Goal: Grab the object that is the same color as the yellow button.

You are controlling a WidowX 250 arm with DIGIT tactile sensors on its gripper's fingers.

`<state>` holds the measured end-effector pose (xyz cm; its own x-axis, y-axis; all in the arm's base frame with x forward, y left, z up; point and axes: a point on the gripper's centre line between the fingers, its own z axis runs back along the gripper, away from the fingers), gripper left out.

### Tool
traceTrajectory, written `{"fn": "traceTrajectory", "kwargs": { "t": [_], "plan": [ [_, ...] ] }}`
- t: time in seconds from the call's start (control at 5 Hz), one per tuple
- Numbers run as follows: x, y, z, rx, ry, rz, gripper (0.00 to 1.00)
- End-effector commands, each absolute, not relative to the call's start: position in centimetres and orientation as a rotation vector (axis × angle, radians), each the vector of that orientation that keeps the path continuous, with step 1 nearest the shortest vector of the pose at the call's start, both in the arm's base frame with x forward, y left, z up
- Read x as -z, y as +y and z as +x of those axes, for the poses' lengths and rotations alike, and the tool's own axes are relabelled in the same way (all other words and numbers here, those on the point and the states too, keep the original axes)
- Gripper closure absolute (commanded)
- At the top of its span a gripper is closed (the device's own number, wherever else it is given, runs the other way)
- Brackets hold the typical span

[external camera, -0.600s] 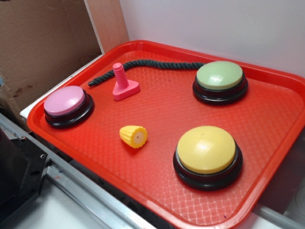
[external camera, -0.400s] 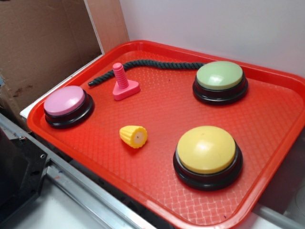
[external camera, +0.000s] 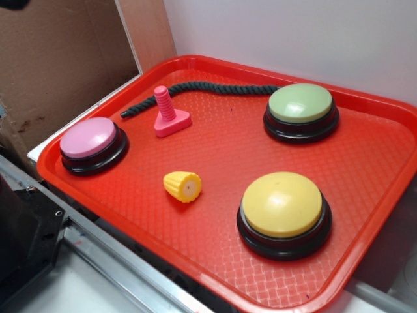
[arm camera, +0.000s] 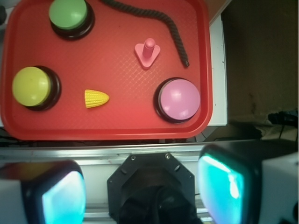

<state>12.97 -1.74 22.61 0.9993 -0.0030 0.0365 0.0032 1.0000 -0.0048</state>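
The object (external camera: 182, 186) — a small yellow toy corn stub with ribbed, tapered sides — lies on its side on the red tray (external camera: 365, 163), its flat pale end with a pinkish centre facing the yellow button. The yellow button (external camera: 282, 205) — a large dome on a black round base — sits upright near it, apart.

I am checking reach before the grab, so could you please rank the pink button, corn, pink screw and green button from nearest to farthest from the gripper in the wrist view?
1. Pink button, lower right of the tray, nearest the gripper.
2. Corn, lower middle-left.
3. Pink screw, above centre.
4. Green button, top left corner, farthest.
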Motion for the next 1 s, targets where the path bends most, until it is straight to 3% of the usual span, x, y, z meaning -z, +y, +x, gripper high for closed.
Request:
{"fn": "traceTrajectory", "kwargs": {
  "t": [0.0,0.2,0.4,0.6,0.8],
  "plan": [
    [-21.8,-1.7,17.4,0.259,0.004,-0.019,0.00],
    [-18.4,-2.8,18.6,0.507,0.113,-0.015,0.00],
    [-14.8,-4.8,18.4,0.761,0.080,-0.047,0.00],
    [-11.1,-5.9,18.3,1.008,0.152,0.005,0.00],
    [-8.3,-5.6,18.4,1.257,0.164,0.029,0.00]
  ]
}}
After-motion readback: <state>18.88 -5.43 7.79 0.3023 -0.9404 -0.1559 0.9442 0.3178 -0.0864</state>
